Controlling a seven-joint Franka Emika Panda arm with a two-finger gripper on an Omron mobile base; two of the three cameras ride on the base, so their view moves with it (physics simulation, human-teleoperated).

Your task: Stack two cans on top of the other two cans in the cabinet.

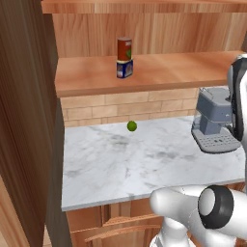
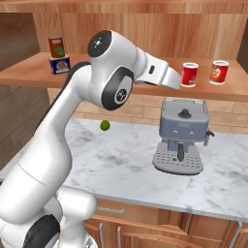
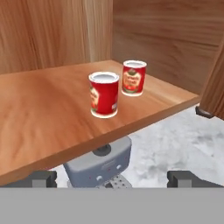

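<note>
- On the cabinet shelf [image 1: 159, 72] in the left base view, the dark red can [image 1: 124, 48] already stands on the blue can [image 1: 124, 68], both upright and in line, well to the left of the arm. One stack appears finished. The lime [image 1: 131, 126] and the coffee machine [image 1: 214, 120] sit on the counter [image 1: 144, 159] below.
- In the right base view, two bright red cans stand upright side by side on the right part of the shelf, apart from each other: the near can [image 2: 189, 74] just beyond the hand, the far can [image 2: 219, 72] further right. The finished stack sits at the far left of the same board. The remaining step, by judgement, is to lift one bright red can onto the other.
- In the hand view, the gripper [image 3: 111, 178] has its fingers spread wide and holds nothing; the tips sit in front of the shelf, higher than its board, with the near can ahead at about their level.
- Procedure: keep the tips clear of the board, advance level, and centre the near can between the fingers before closing at mid-height.
- Orientation: each can's long axis is vertical, with the pale lid facing up. Keep that axis plumb during lift and transfer, and release only once its base rests flat and centred on the other lid.
</note>
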